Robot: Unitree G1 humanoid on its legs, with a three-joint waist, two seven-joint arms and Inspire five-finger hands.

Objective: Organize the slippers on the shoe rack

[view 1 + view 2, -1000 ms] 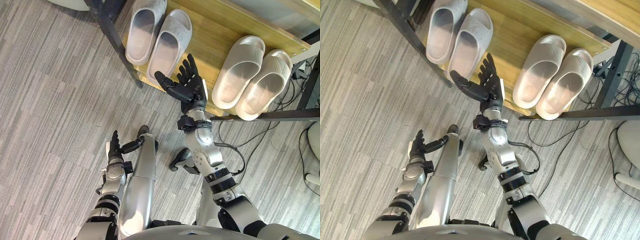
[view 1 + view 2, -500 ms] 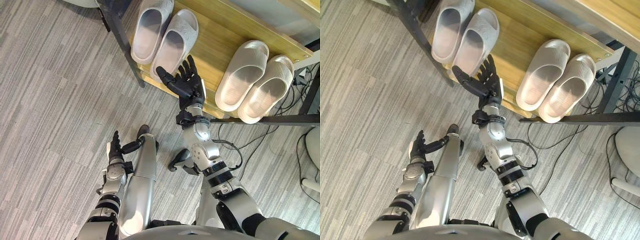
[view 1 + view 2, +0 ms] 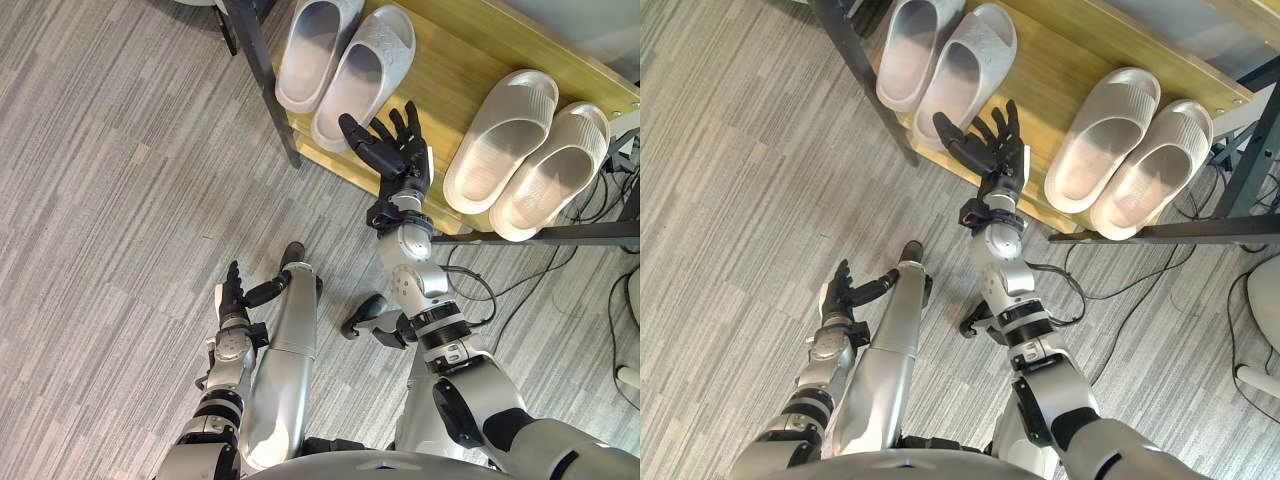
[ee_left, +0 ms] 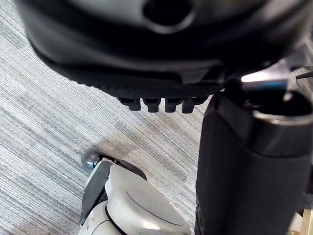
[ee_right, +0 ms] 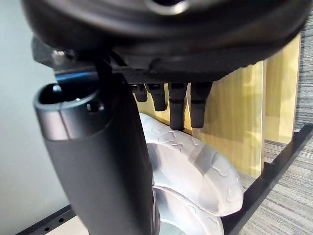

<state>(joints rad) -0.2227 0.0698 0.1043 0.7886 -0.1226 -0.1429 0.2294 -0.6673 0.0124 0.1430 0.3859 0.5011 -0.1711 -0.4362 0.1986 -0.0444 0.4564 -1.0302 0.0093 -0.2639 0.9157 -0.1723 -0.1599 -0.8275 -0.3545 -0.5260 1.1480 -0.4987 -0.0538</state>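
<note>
2 pairs pale grey moulded foam slippers (image 3: 372, 58) set on light wooden shoe rack shelf (image 3: 446, 72), heels at front edge: one pair at left end, other pair (image 3: 502, 140) well apart. Right hand (image 3: 400, 160) held wide open, nothing gripped, at shelf front betw. pairs, thumb near left pair's heel – prob. poised for nudge. Bare wood betw. pairs judged ample room. Left hand (image 3: 232, 297) held low, fingers relaxed, idle.

It looks like an office or lab: grey striped carpet floor (image 3: 120, 200), and a wooden shoe rack with a black metal frame (image 3: 450, 70) at the upper right.
</note>
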